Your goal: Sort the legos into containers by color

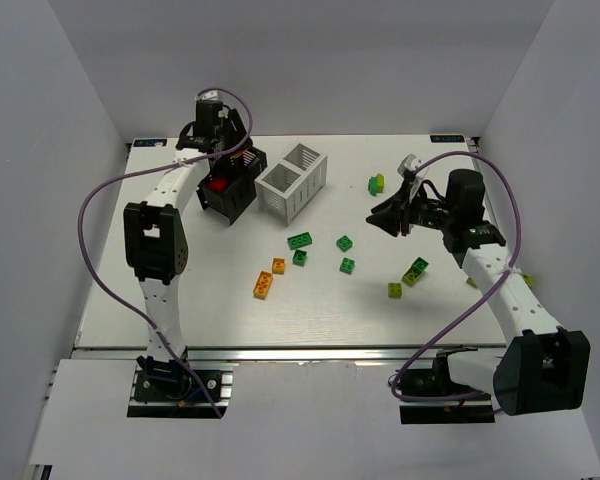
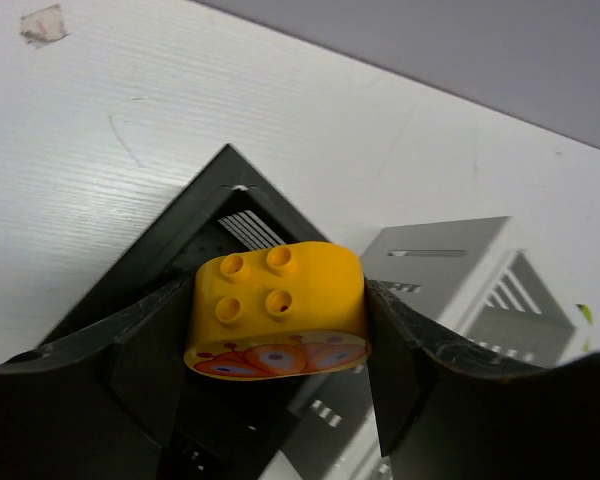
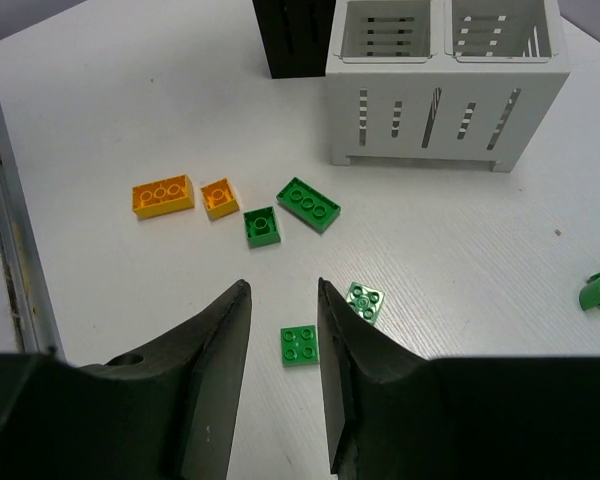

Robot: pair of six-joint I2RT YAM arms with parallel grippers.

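Observation:
My left gripper (image 2: 280, 335) is shut on an orange-yellow lego (image 2: 277, 300) with an orange print on its side. It hangs over the black container (image 2: 150, 270), which stands at the back left (image 1: 230, 190) with a red lego (image 1: 218, 184) inside. The white container (image 1: 292, 180) stands beside it. My right gripper (image 3: 282, 285) is open and holds nothing. It hovers over the table above a green lego (image 3: 299, 346), with another green one (image 3: 365, 300) just to the right. More green legos (image 3: 308, 203) and two orange ones (image 3: 163, 195) lie nearer the white container (image 3: 445, 90).
Yellow-green legos lie at the right: one pair (image 1: 415, 270), a single one (image 1: 394, 290) and another (image 1: 377, 183) further back. White walls close in the table on three sides. A purple cable loops out from each arm.

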